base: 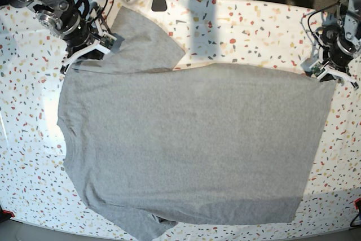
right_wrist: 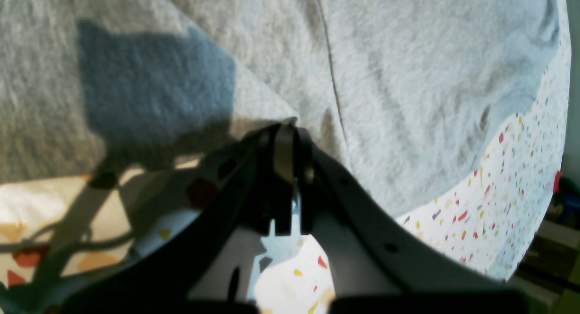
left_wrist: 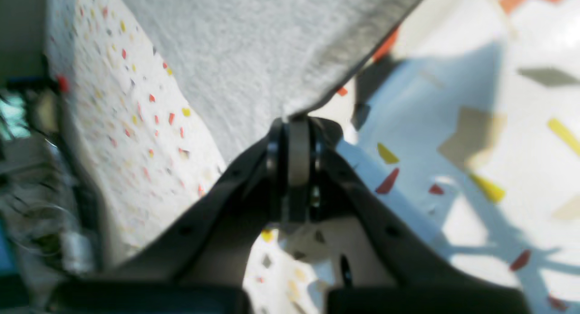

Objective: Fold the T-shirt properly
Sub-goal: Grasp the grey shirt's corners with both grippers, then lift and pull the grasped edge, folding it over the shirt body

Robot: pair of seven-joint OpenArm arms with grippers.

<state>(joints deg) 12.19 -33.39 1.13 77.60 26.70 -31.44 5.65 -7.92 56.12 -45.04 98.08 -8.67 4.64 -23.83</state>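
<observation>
The light grey T-shirt [base: 192, 139] lies spread flat and plain side up on the speckled table [base: 254, 26], with one sleeve [base: 141, 38] pointing to the back left. My right gripper [base: 84, 53] is at the back left, shut on the shirt's edge beside that sleeve. In the right wrist view its tips [right_wrist: 285, 126] pinch a fold of the grey T-shirt [right_wrist: 408, 78]. My left gripper [base: 329, 76] is at the far right, shut on the shirt's back corner. In the left wrist view its tips [left_wrist: 297, 123] hold the point of the T-shirt [left_wrist: 253, 42].
A small black object [base: 159, 1] sits at the table's back edge, with cables behind it. The lower sleeve [base: 141, 227] reaches the table's front edge. Small red markers sit at the front corners [base: 356, 204].
</observation>
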